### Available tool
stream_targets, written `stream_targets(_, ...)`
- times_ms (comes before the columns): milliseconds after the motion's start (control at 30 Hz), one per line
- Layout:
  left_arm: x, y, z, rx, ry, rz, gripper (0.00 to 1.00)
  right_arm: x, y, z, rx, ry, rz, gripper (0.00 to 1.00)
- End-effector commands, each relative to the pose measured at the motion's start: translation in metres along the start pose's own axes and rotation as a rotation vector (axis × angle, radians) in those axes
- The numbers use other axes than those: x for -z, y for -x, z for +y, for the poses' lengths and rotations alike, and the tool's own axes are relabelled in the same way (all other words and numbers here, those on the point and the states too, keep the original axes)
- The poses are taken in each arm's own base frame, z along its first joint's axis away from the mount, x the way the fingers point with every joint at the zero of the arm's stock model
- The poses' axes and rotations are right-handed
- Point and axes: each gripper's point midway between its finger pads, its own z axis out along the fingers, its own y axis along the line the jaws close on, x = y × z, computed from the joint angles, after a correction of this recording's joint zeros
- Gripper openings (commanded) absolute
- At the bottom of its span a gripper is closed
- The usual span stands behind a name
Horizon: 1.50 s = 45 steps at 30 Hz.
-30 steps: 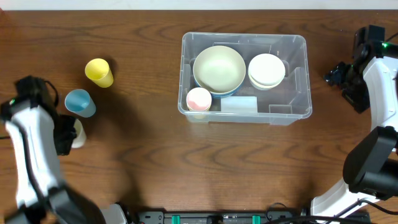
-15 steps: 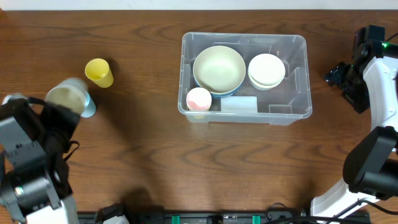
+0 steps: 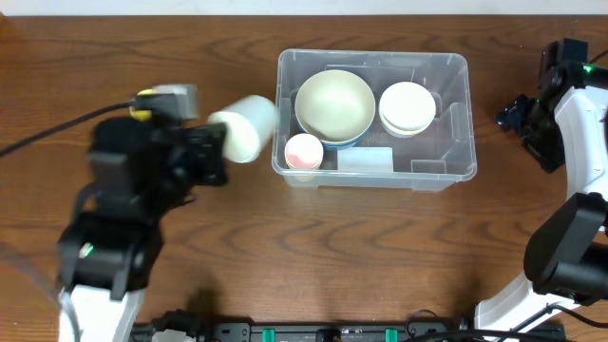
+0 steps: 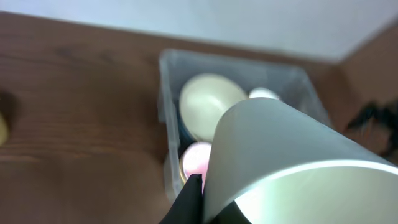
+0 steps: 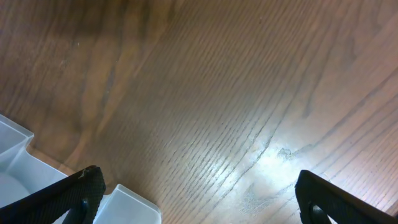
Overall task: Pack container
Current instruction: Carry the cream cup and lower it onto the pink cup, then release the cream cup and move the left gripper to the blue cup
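- The left pincer pinches a white cup, seemingly tipped sideways, its long axis pointing at the container just ahead
- The right pincer, spread wide, hangs beyond the container

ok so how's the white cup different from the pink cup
The white cup is gripped by the left pincer outside the container; the pink cup sits free inside it, in the near-left corner. The white cup is tipped sideways; the pink cup stands mouth up. Both are small plain cups.
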Motion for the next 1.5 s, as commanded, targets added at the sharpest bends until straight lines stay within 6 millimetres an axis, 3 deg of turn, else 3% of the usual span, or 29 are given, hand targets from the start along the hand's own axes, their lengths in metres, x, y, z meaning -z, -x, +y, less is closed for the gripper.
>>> stream_targets(0, -0.031, -0.015, -0.006, -0.124, 0.024, 0.082, 0.06, 0.003, 0.003, -0.004, -0.024, -0.003, -0.013, 0.99)
stream_targets(200, -0.083, -0.043, -0.02, -0.173, 0.002, 0.211, 0.06, 0.003, 0.003, -0.004, -0.024, -0.003, -0.013, 0.99)
stream_targets(433, -0.121, -0.062, 0.011, -0.156, 0.134, 0.296, 0.06, 0.003, 0.003, -0.004, -0.024, -0.003, -0.013, 0.99)
stream_targets(700, -0.154, -0.09, 0.026, -0.148, 0.164, 0.396, 0.06, 0.003, 0.003, -0.004, -0.024, -0.003, -0.013, 0.99)
stream_targets(867, -0.162, -0.1, 0.031, -0.143, 0.177, 0.435, 0.06, 0.003, 0.003, -0.004, -0.024, -0.003, -0.013, 0.99)
stream_targets(1300, -0.157, -0.11, 0.034, -0.138, 0.189, 0.479, 0.07, 0.003, 0.003, -0.004, -0.024, -0.004, -0.013, 0.99)
stream_targets(1400, -0.156, -0.111, 0.035, -0.138, 0.192, 0.486, 0.17, 0.003, 0.003, -0.004, -0.024, -0.003, -0.013, 0.99)
stream_targets(1433, -0.156, -0.111, 0.035, -0.138, 0.192, 0.487, 0.25, 0.003, 0.003, -0.004, -0.024, -0.004, -0.013, 0.99)
stream_targets(1467, -0.156, -0.111, 0.035, -0.138, 0.192, 0.486, 0.41, 0.003, 0.003, -0.004, -0.024, -0.003, -0.013, 0.99)
